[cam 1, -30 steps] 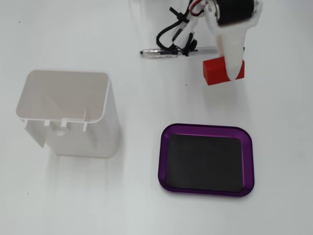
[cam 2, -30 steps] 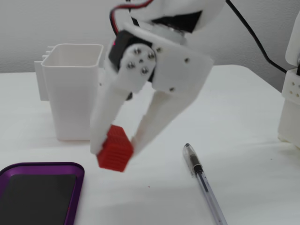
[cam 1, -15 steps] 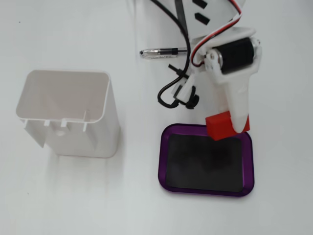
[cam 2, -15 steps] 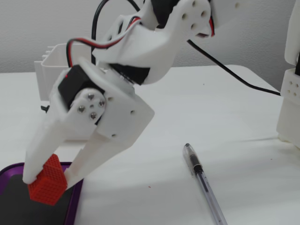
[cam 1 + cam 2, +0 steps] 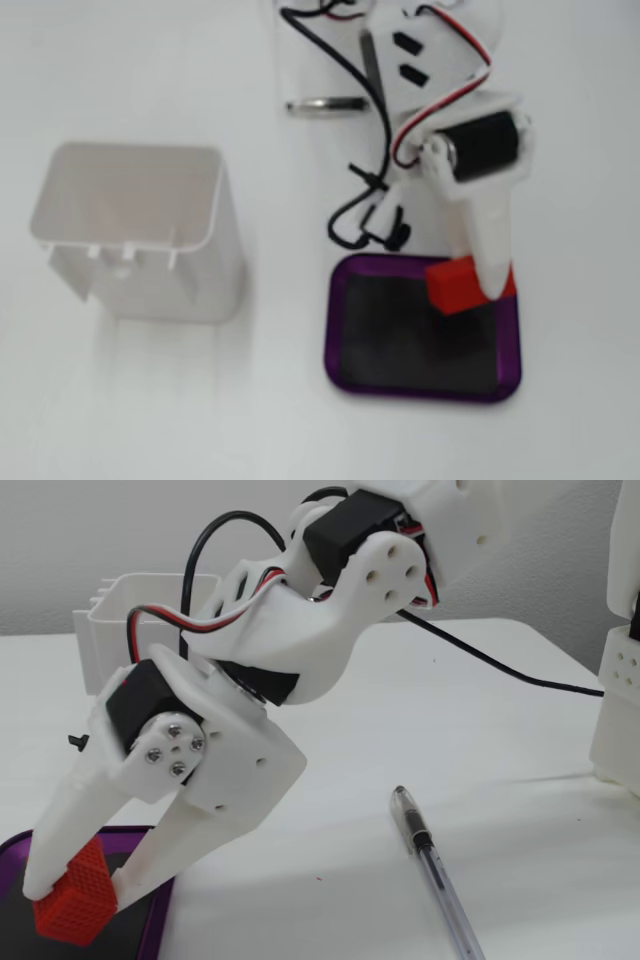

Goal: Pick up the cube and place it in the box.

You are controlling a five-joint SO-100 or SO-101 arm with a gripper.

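Observation:
The red cube (image 5: 455,285) is clamped between the white fingers of my gripper (image 5: 488,286). It hangs over the far right corner of the box (image 5: 336,330), a shallow purple-rimmed tray with a black floor. In the other fixed view the gripper (image 5: 80,890) points down, shut on the cube (image 5: 72,908), low over the box (image 5: 158,920) at the bottom left. I cannot tell whether the cube touches the floor.
A tall white plastic bin (image 5: 140,235) stands left of the box, and shows behind the arm (image 5: 150,605) in the other view. A pen (image 5: 432,870) lies on the table. Black cables (image 5: 365,200) trail beside the arm.

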